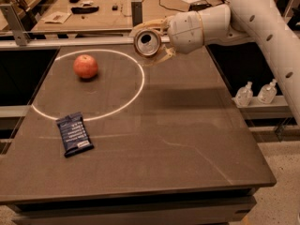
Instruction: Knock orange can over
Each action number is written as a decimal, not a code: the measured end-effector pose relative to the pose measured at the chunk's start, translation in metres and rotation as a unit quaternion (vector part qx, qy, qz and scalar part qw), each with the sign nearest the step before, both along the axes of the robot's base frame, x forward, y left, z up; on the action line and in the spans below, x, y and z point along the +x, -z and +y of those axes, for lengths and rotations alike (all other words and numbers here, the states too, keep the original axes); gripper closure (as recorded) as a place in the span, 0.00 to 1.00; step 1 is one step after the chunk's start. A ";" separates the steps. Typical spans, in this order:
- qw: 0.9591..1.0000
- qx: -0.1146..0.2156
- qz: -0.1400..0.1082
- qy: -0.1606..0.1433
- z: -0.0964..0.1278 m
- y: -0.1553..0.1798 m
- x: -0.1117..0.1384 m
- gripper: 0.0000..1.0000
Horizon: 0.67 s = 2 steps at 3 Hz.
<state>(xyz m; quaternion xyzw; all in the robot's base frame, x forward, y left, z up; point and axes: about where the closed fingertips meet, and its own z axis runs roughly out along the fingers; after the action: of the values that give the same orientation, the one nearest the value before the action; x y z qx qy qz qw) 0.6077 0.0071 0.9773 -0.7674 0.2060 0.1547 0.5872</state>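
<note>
Gripper (149, 45) clamped on orange can (147, 42), 2 fingers either side. Can tipped, silver top facing camera, at far edge of table (187, 139). Apple (86, 66) well apart, left.

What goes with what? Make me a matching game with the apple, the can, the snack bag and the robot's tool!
1 apple
2 can
3 snack bag
4 tool

A dark blue, lying flat
B reddish, inside the white circle
C tipped sideways, top facing the camera
D over the table's far edge, closed around the can

Pairs: 1-B, 2-C, 3-A, 4-D
</note>
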 end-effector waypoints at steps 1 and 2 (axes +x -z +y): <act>1.000 0.000 0.000 0.000 0.000 0.000 0.000 1.00; 0.998 -0.039 -0.043 0.005 0.000 0.006 -0.003 1.00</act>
<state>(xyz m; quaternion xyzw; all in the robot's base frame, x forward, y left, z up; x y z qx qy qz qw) 0.6048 0.0076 0.9711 -0.7944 0.1905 0.1106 0.5661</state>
